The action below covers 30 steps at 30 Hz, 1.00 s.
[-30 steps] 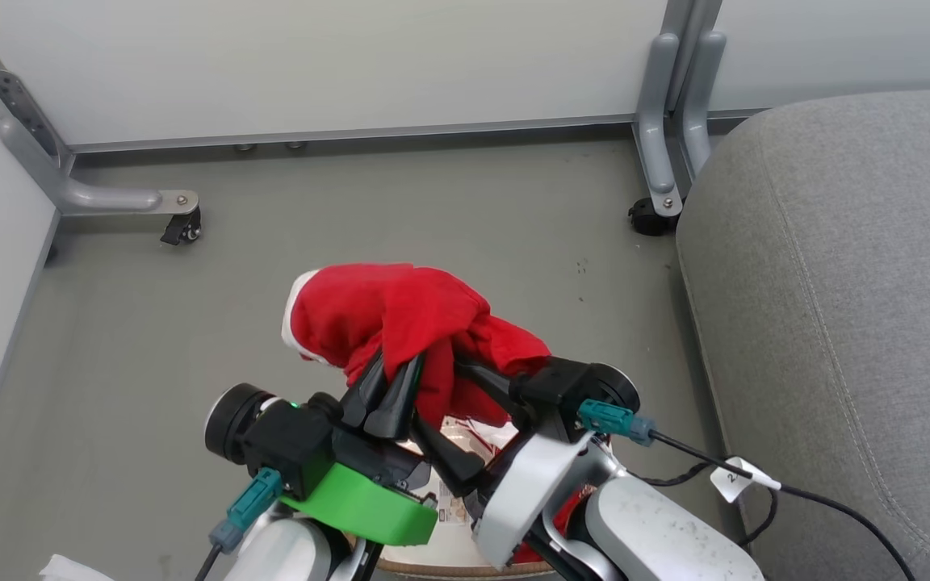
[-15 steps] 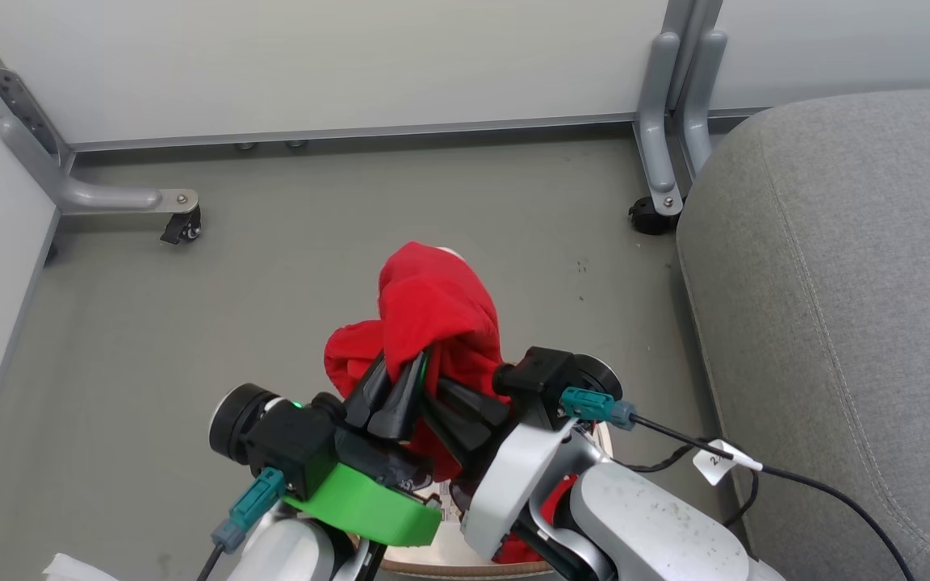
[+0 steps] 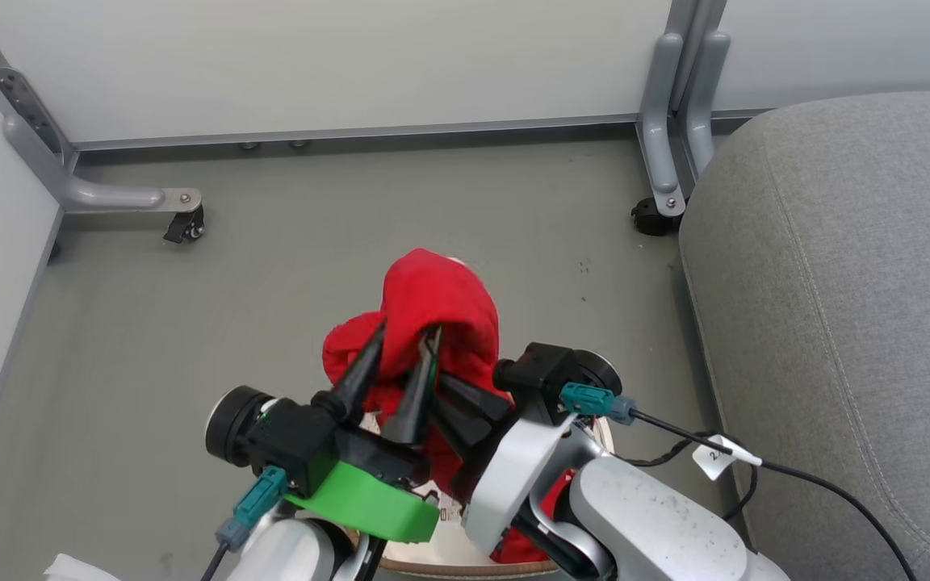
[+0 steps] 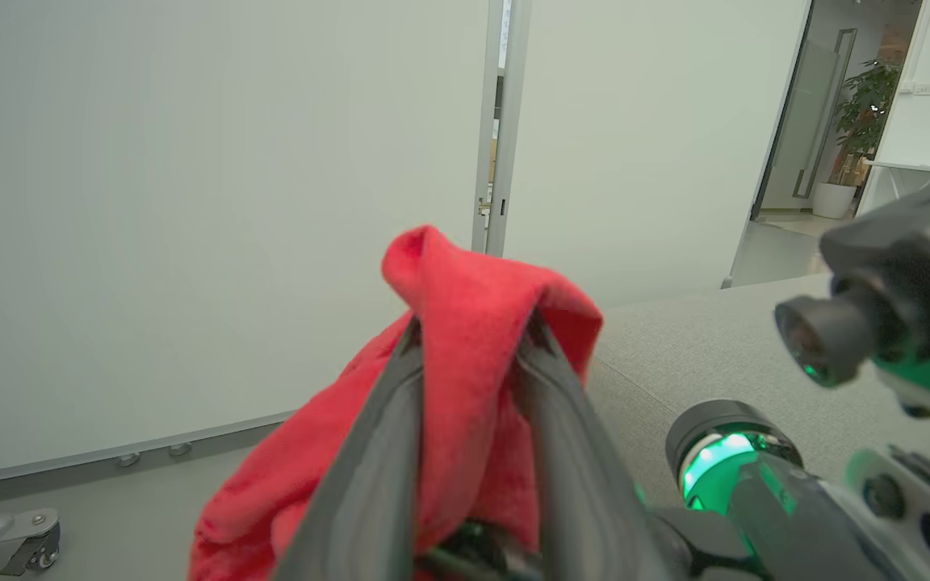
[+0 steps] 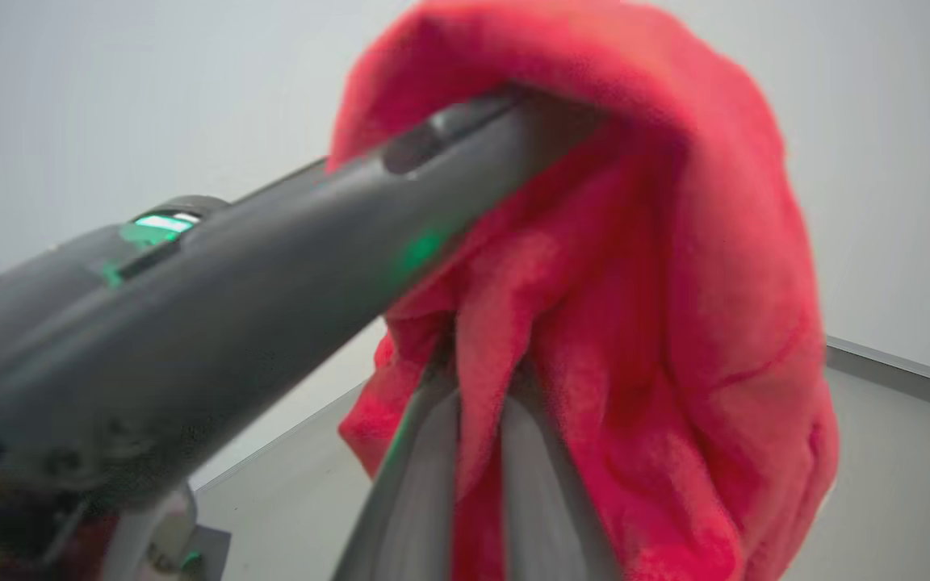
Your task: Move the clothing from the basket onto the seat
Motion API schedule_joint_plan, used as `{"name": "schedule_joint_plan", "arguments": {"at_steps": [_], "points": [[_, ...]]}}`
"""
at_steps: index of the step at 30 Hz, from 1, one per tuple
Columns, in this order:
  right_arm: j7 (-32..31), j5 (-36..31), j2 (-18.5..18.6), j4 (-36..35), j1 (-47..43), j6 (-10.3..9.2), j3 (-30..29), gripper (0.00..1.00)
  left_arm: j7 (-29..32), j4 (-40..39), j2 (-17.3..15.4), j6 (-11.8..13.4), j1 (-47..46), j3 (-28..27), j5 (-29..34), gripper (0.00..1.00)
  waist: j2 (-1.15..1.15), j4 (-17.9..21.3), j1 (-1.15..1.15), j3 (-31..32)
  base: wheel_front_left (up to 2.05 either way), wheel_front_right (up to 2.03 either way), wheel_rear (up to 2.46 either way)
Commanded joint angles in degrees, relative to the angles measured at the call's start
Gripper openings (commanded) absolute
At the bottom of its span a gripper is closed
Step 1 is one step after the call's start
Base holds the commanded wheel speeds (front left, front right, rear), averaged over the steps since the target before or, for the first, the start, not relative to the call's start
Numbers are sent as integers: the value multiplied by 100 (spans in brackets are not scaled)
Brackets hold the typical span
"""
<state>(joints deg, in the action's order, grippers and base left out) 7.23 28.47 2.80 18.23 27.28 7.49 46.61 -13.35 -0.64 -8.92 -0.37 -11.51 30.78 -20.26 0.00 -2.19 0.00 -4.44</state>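
Observation:
One garment of the clothing [image 3: 433, 298] hangs bunched above the basket [image 3: 465, 569], whose brown rim and white inside with a sticker show at the bottom of the head view. My left gripper [image 3: 403, 332] is open, its two fingers spread with red cloth [image 4: 473, 379] still draped between and over them. My right gripper [image 3: 435, 387] is shut on a fold of the same garment [image 5: 675, 282], just beside the left fingers [image 5: 271, 258]. More red fabric [image 3: 513, 555] lies in the basket under my right arm. The grey seat [image 3: 836, 282] fills the right side.
Grey floor [image 3: 190, 323] stretches ahead to white partition panels. Metal partition legs on castors stand at the far left [image 3: 182, 227] and beside the sofa corner [image 3: 651, 216]. A black cable with a white tag [image 3: 723, 456] trails from my right wrist.
My left gripper's fingers have spread apart after being pressed together on the cloth. Earlier the garment drew in from a wide spread to a narrow bunch as the right gripper came closer.

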Motion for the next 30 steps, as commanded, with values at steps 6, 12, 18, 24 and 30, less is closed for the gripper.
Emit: {"name": "schedule_joint_plan", "arguments": {"at_steps": [6,12,18,24,30], "points": [[89,-140,14,114,146,0,-185,0,222,-188,-259,139,126,42,183,100,0,-14,0,-16,0,0,0],[114,-319,58,242,138,0,-458,0,511,-487,-655,57,419,235,366,100,0,-110,0,-33,0,0,0],[80,-444,132,265,27,0,-697,0,754,-604,-939,65,725,347,389,100,0,-187,0,-48,0,0,0],[40,-544,207,226,-78,0,-859,0,843,-592,-1073,46,868,399,368,100,0,-199,0,-45,0,0,0],[-18,-636,269,156,-198,0,-986,0,855,-555,-1100,51,846,435,341,100,0,11,0,-109,0,0,0]]}}
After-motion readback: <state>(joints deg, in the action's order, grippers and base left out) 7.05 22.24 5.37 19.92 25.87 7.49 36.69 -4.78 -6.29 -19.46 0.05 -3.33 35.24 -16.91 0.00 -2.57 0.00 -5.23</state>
